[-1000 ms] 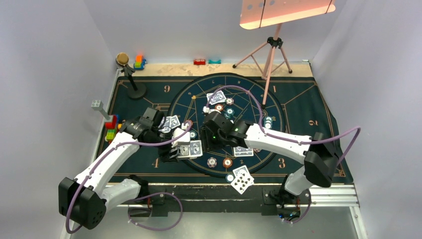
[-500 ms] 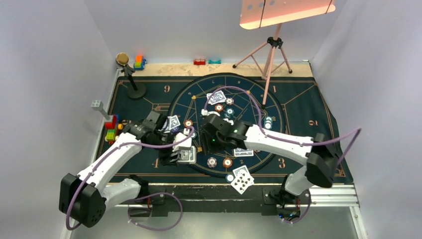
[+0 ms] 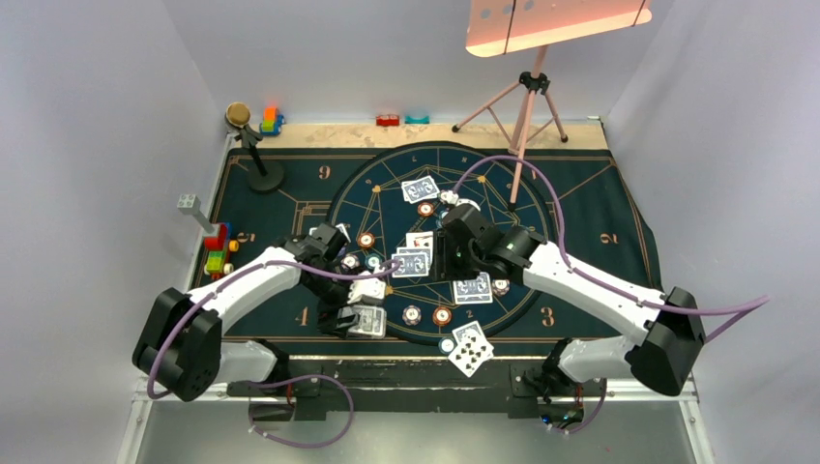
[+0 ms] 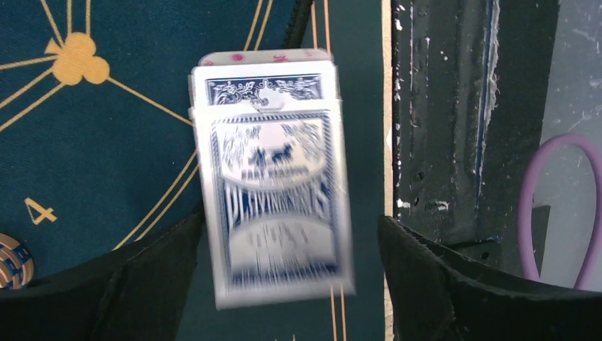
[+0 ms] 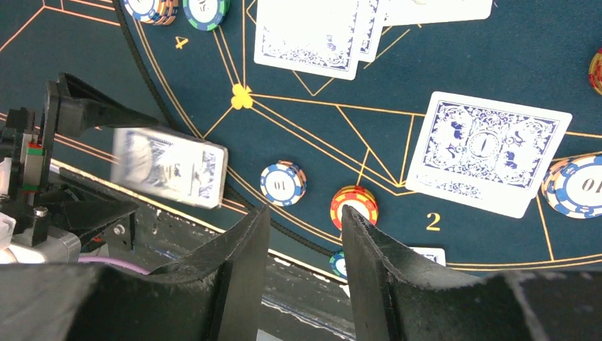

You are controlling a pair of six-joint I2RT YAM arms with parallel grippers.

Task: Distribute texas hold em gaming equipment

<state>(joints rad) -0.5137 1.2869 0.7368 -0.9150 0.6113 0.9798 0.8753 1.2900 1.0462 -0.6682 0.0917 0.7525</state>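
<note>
The left claw (image 4: 291,227) stands spread wider than the card pack (image 4: 273,192) between its fingers (image 4: 142,284), so released, though blur hides whether one finger touches it. The pack is at 7 o'clock of the mat's (image 3: 619,193) circle, by the surface's (image 3: 319,132) near edge. Its mouth is open: a skewed landing could spill its cards (image 4: 259,57) or tip it onto the rail (image 4: 440,106). The right claw (image 5: 304,213), slightly parted and empty, hovers at 2 o'clock of it.

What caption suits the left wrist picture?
Blurred blue-backed card deck between the spread fingers of the left tool, over the mat's near edge.
</note>
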